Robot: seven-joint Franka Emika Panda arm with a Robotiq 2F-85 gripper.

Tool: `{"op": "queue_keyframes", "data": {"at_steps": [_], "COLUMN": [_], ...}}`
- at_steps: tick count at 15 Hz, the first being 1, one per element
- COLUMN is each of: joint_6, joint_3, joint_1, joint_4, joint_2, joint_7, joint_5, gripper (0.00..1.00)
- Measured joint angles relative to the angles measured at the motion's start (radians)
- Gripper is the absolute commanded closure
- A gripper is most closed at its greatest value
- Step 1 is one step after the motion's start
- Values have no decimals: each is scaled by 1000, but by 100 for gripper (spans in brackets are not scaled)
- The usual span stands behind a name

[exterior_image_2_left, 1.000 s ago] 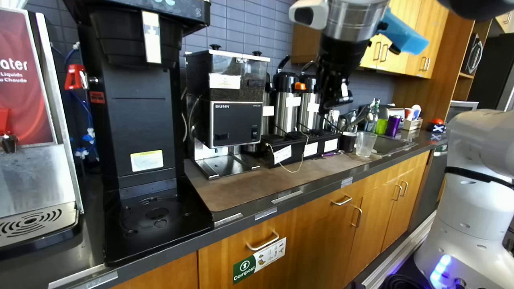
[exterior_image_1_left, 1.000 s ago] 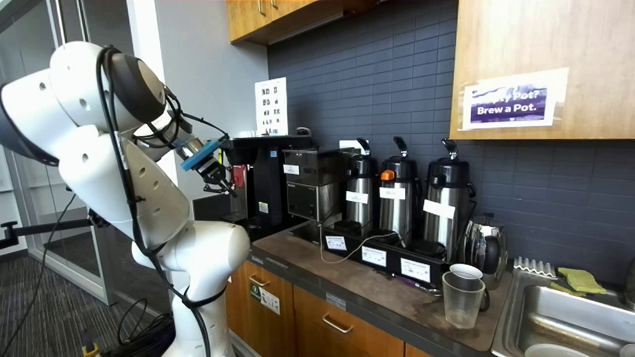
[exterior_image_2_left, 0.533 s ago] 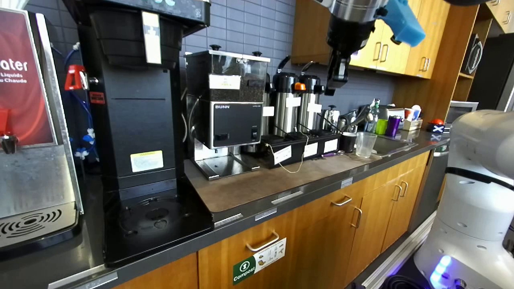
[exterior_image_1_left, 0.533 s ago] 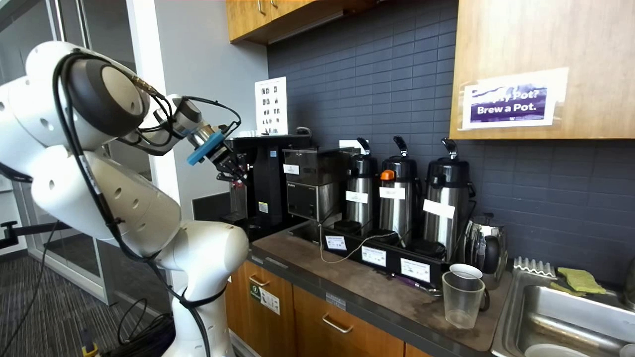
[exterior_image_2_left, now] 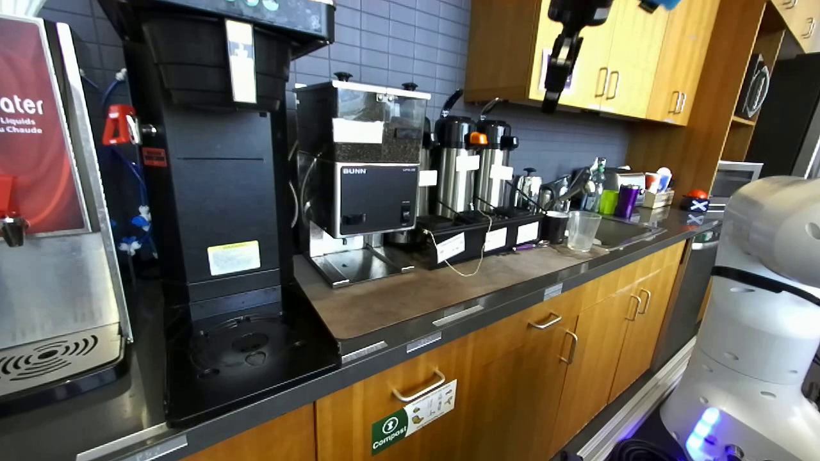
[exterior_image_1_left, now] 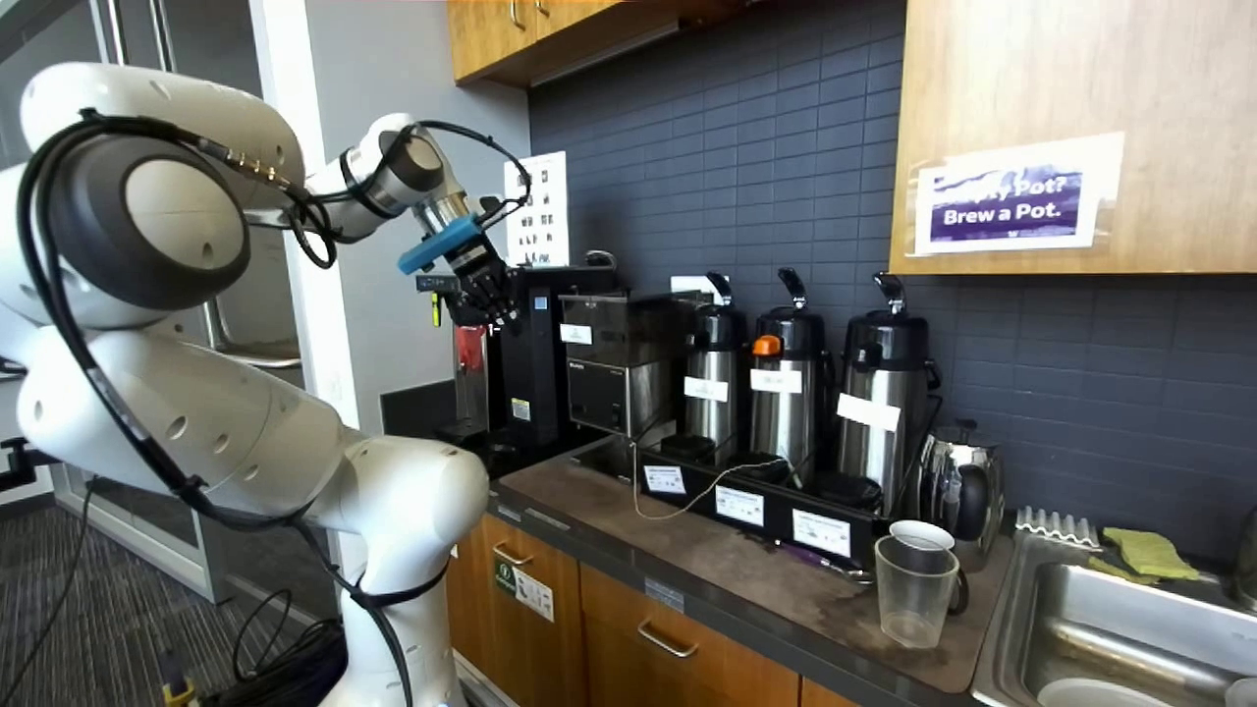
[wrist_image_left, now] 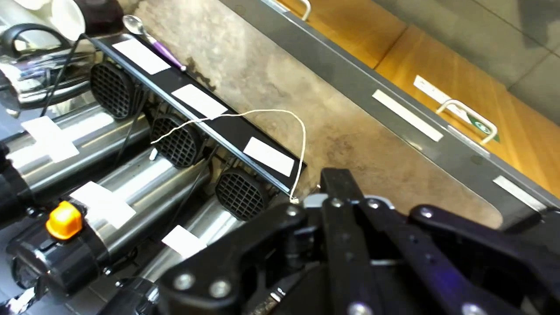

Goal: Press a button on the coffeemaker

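Robot hand (exterior_image_2_left: 549,102) pinched tight, nothing seen in it, up in air apart from grinder (exterior_image_2_left: 378,186); likely so it can poke. Coffeemaker (exterior_image_2_left: 224,192) just beside grinder. Its round blue-green marks (exterior_image_2_left: 269,4), higher than grinder, maybe buttons. Pots (exterior_image_1_left: 791,417) on grinder's other side; grates (wrist_image_left: 179,146) there too, likely for drips. Coffeemaker black, boxy; pots shiny, round; grinder's see-through top shows grainy beans (exterior_image_2_left: 378,152).

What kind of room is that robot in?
Probably a shared kitchenette, maybe in an office. There's a big black coffeemaker, a metal sink, and a sign that says "Brew a Pot."
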Motion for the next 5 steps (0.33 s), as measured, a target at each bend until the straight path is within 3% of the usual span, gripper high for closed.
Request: {"op": "queue_keyframes", "data": {"at_steps": [2, 3, 4, 5], "joint_6": [-27, -39, -60, -82], "joint_3": [-36, -49, -58, -64], "joint_1": [1, 1, 0, 0], "joint_4": [13, 13, 13, 11], "joint_2": [-58, -91, -124, -157], "joint_7": [-9, -10, -10, -13], "joint_5": [97, 148, 182, 205], "gripper": [100, 85, 97, 93]}}
